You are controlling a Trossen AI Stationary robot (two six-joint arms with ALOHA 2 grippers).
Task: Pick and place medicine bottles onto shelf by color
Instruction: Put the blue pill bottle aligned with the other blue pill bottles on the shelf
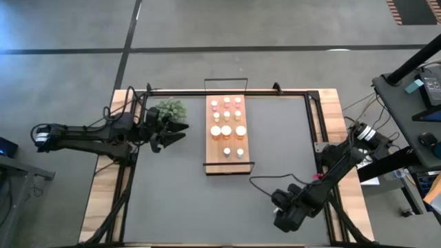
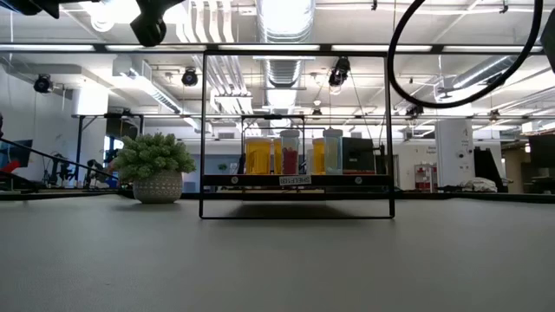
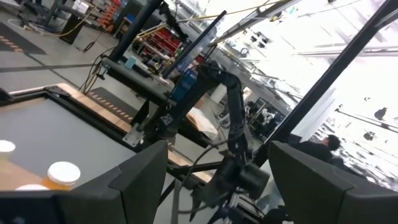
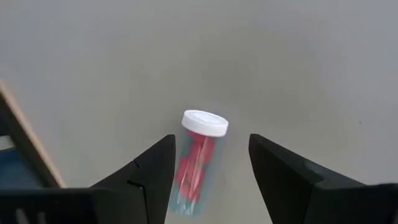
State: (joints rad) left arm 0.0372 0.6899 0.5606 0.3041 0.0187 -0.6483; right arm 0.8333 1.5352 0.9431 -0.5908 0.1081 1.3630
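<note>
Between parted right tool (image 4: 208, 168) fingers: red bottle (image 4: 194, 163)

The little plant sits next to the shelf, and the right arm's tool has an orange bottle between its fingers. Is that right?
Not quite. The bottle between the fingers of the right tool is red with a white cap, not orange; the right wrist view shows it. The plant does sit beside the shelf.

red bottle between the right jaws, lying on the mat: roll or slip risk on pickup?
The red bottle is round and lies on its side on the mat, so a nudge would probably roll it. Its clear plastic wall looks smooth and may slip. It seems small and light, probably stiff.
</note>
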